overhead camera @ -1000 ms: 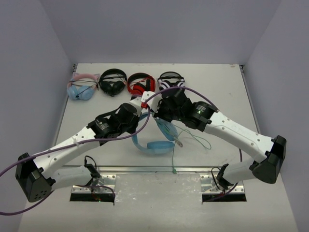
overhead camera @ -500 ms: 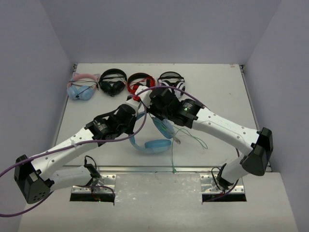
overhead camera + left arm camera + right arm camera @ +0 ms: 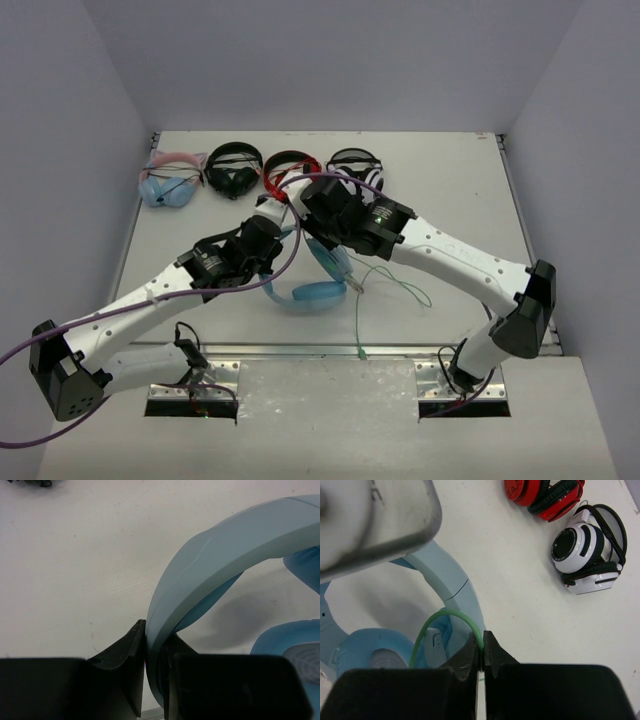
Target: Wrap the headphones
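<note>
Both claws were closed on a hold: my left claw (image 3: pixel 152 647) pinched the light-blue headband (image 3: pixel 225 540) edge-on, and my right claw (image 3: pixel 480 647) nipped the thin green cable (image 3: pixel 442 615), which arched up out of the jaws just beside the band. The headphones (image 3: pixel 312 294) were held up in the air over mid-bench (image 3: pixel 450 190) under my two wrists, with loose cable trailing toward the near edge. Four other pairs lay in a row at the far side, close together: pink cat-ear pair (image 3: pixel 170 182), black pair (image 3: pixel 233 168), red pair (image 3: pixel 542 495), white-and-black pair (image 3: pixel 585 555).
</note>
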